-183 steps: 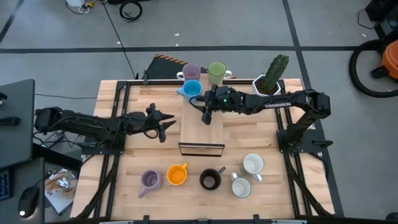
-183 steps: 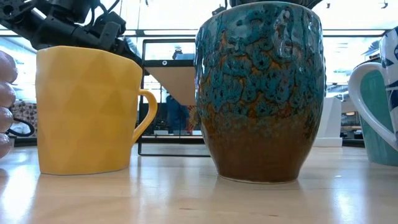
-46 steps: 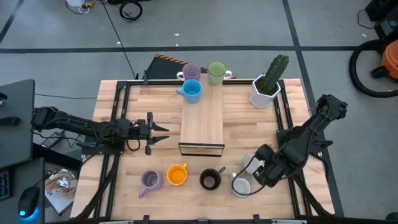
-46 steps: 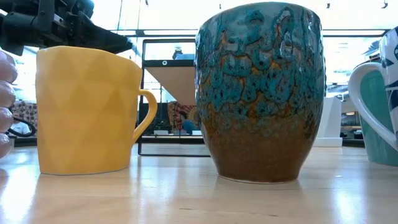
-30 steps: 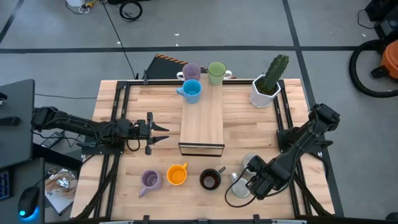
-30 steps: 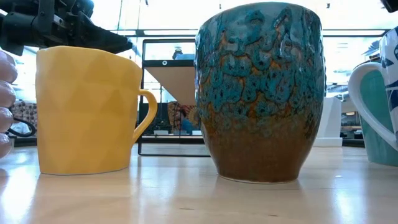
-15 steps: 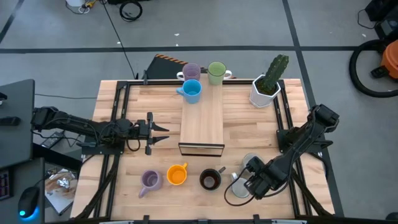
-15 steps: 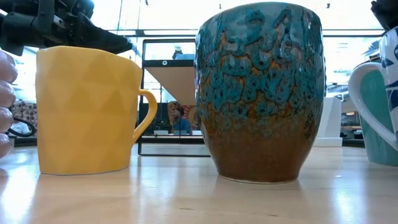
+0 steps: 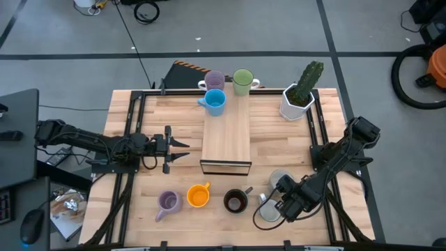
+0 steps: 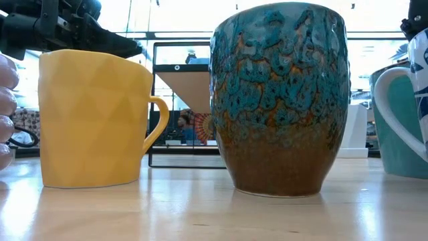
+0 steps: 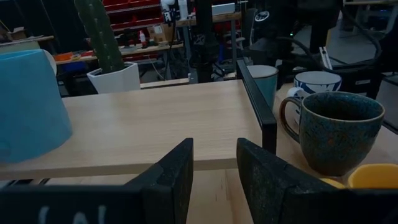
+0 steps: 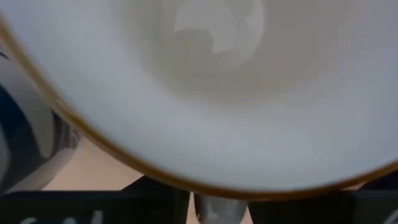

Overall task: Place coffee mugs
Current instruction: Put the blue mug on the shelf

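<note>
R gripper [image 9: 279, 204] sat over the white-lined mug [image 9: 267, 212], jaw state unclear; I'd grip the rim squarely w/o tipping.

Grey floor [image 9: 279, 28] with dark seams, bright windows [image 10: 180, 20] behind.

Three mugs [image 9: 224, 86] stand on the wooden riser [image 9: 226, 138], five before it.

The right pincer [image 9: 273, 206] has swung down onto the rear white-lined mug.
</note>
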Robot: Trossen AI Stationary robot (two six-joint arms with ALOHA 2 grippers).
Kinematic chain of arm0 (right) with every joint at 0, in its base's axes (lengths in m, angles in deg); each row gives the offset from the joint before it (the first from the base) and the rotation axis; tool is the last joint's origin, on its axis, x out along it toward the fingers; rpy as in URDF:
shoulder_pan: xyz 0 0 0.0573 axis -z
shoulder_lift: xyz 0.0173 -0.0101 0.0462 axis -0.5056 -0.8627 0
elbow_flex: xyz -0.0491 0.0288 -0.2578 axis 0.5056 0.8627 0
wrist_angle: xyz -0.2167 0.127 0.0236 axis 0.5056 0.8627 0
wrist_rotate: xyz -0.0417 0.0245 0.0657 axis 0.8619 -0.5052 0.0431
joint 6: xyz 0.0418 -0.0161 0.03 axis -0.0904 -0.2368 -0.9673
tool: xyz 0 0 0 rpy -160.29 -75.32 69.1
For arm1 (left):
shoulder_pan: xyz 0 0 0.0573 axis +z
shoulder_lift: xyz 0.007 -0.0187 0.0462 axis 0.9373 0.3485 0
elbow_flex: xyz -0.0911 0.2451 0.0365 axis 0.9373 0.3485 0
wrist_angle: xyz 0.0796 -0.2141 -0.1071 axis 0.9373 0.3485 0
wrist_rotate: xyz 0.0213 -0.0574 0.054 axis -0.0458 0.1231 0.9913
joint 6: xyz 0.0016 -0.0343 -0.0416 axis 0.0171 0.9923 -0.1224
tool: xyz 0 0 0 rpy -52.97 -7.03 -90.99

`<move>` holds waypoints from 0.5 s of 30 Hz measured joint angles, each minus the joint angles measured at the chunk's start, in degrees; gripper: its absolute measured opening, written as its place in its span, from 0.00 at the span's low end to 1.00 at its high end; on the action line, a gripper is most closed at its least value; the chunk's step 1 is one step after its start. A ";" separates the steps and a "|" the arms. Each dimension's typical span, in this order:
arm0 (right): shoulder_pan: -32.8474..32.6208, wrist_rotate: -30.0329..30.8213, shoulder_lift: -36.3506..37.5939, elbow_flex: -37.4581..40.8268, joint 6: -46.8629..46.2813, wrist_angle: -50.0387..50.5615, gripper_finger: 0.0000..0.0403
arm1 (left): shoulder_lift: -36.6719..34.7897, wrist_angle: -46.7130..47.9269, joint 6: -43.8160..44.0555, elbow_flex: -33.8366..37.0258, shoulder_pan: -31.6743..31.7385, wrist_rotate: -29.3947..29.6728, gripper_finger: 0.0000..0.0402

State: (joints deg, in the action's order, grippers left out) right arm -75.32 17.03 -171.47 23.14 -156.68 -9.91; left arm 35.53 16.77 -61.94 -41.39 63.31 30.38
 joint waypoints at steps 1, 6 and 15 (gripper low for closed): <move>0.00 0.02 0.20 0.30 0.61 0.01 0.30 | 0.00 0.06 0.01 0.00 -0.02 0.01 0.32; 0.02 0.91 1.99 1.15 3.61 0.03 0.22 | 0.00 0.53 0.05 0.00 -0.01 0.00 0.32; 0.15 2.58 8.49 7.42 7.75 -3.78 0.16 | 0.00 1.70 1.25 0.00 -0.01 0.02 0.32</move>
State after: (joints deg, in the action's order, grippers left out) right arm -75.17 19.60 -162.98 30.56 -148.93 -13.69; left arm 35.53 18.46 -60.69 -41.39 63.30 30.40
